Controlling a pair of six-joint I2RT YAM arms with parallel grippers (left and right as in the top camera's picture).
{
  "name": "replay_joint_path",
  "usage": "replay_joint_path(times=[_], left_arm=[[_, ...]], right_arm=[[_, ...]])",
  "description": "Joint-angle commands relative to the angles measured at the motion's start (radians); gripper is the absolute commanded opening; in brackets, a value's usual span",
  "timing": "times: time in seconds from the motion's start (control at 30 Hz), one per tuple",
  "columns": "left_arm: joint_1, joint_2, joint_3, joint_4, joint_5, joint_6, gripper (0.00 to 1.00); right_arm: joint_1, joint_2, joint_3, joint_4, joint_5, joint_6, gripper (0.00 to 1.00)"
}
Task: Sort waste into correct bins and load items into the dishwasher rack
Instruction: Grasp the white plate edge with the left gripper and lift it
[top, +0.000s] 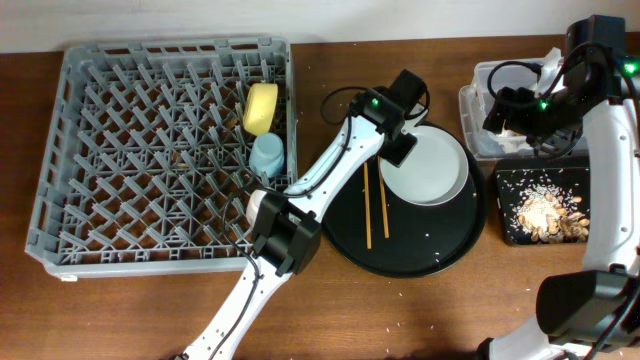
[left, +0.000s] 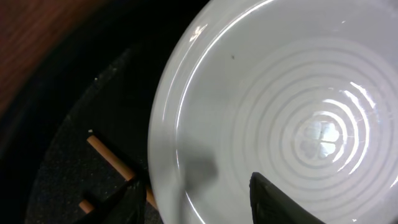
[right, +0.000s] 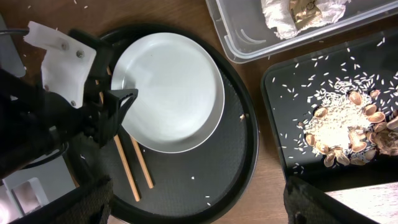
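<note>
The pale grey plate (top: 430, 168) lies on the round black tray (top: 420, 255), with the chopsticks (top: 376, 205) beside it. My left gripper (top: 397, 148) is open, its fingers either side of the plate's left rim (left: 165, 143), midway point (left: 202, 202). My right gripper (right: 193, 208) is open and empty, held high near the clear tub (top: 478, 78). The tub holds white paper (right: 277, 15) and a gold-brown wrapper (right: 306, 11). The shallow black tray (top: 505, 205) holds food scraps (top: 545, 212). The yellow bowl (top: 261, 108) and light-blue cup (top: 267, 155) stand in the dishwasher rack (top: 120, 150). The pink cup is partly in view in the rack, beside the left arm.
Rice grains are scattered on the shallow black tray (right: 292, 81), the round tray (right: 205, 180) and the wooden table (right: 261, 180). The left arm (top: 320, 180) stretches from the front edge over the rack's right side.
</note>
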Motion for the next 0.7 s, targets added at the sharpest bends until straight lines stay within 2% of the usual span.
replay_joint_path(times=[0.0, 0.13, 0.43, 0.47, 0.53, 0.67], left_arm=[[-0.001, 0.018, -0.013, 0.009, 0.011, 0.019, 0.43], [-0.001, 0.018, -0.013, 0.009, 0.011, 0.019, 0.34], [-0.003, 0.018, -0.077, 0.008, 0.011, 0.019, 0.32], [-0.003, 0.018, -0.077, 0.008, 0.011, 0.019, 0.13], [-0.003, 0.017, -0.074, 0.000, 0.010, 0.019, 0.01], [0.014, -0.017, 0.013, -0.083, 0.011, 0.019, 0.01]], right_arm=[[0.002, 0.002, -0.004, -0.003, 0.009, -0.001, 0.89], [0.002, 0.002, -0.004, -0.004, 0.009, -0.001, 0.88], [0.002, 0.002, -0.004, -0.003, 0.009, -0.001, 0.89], [0.002, 0.002, -0.005, -0.003, 0.009, -0.001, 0.89], [0.002, 0.002, -0.004, -0.003, 0.009, -0.001, 0.88], [0.002, 0.002, -0.004, -0.003, 0.009, -0.001, 0.88]])
